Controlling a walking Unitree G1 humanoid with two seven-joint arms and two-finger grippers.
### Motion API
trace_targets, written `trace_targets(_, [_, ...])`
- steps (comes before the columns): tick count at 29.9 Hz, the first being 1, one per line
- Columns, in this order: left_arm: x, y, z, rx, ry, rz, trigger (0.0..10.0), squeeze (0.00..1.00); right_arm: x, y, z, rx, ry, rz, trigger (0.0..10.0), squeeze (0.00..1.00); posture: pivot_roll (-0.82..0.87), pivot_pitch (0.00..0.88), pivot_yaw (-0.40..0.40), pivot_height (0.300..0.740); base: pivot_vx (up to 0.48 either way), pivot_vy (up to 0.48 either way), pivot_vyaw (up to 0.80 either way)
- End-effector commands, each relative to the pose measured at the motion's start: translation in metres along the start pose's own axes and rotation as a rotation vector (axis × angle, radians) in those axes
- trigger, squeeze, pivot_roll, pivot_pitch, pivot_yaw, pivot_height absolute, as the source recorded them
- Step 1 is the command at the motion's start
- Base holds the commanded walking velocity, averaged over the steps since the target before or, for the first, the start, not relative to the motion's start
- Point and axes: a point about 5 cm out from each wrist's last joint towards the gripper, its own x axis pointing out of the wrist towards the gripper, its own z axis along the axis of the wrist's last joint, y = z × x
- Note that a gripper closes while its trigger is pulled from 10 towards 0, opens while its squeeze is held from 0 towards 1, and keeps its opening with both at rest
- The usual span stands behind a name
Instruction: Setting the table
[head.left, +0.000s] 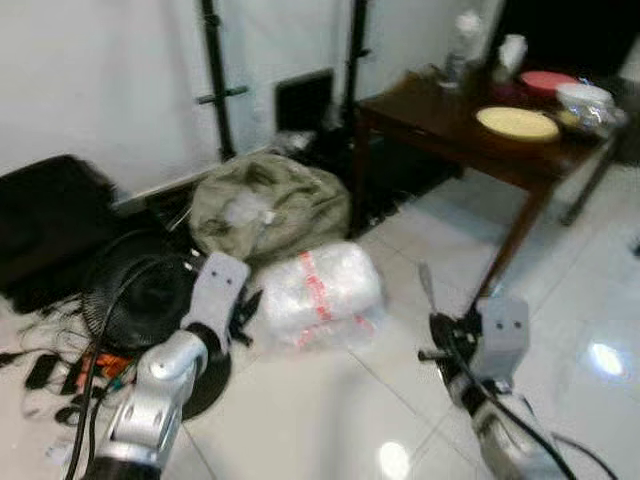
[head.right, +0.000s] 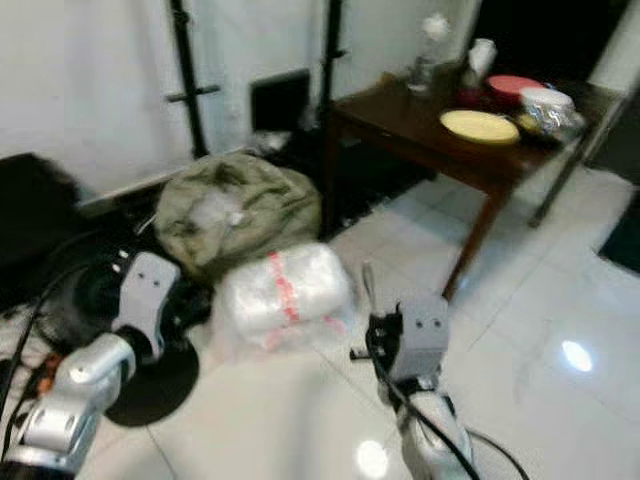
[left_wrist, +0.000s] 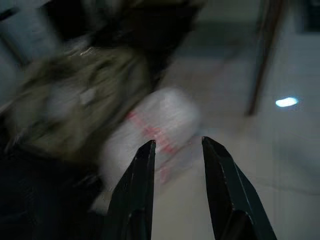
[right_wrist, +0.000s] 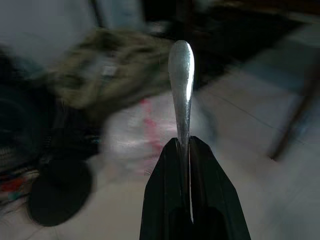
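Note:
A dark wooden table (head.left: 430, 115) stands at the far right. On it lie a yellow plate (head.left: 517, 123), a red dish (head.left: 547, 80), a clear bowl (head.left: 585, 100), a white cup (head.left: 511, 52) and a blurred glass item (head.left: 462, 40). My right gripper (right_wrist: 182, 142) is shut on a silver piece of cutlery (right_wrist: 181, 75), whose rounded end points forward and up (head.left: 425, 280); its other end is hidden between the fingers. My left gripper (left_wrist: 177, 142) is open and holds nothing, well above the floor. Both are well short of the table.
An olive bag (head.left: 268, 200) and a clear plastic-wrapped bundle (head.left: 320, 290) lie on the white tile floor ahead. A black fan (head.left: 150, 300), cables and a black case (head.left: 50, 220) crowd the left. Black stand poles (head.left: 215, 70) rise by the wall. Open tiles (head.left: 590, 290) lie on the right.

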Motion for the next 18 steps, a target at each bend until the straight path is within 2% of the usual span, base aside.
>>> trace_targets(1, [-0.0036, 0.0022, -0.0044, -0.014, 0.015, -0.002, 10.0, 0.00, -0.0004, 0.0016, 0.0011, 0.006, -0.003, 0.007, 10.0, 0.00, -0.05, 0.068, 0.085, 0.740, 0.000, 0.000, -0.76])
trace_targets(18, [0.0003, -0.0012, 0.0043, -0.052, -0.023, -0.010, 10.0, 0.00, -0.0012, 0.0048, 0.0014, 0.007, -0.002, 0.010, 10.0, 0.00, -0.05, 0.064, 0.083, 0.740, 0.000, 0.000, -0.76])
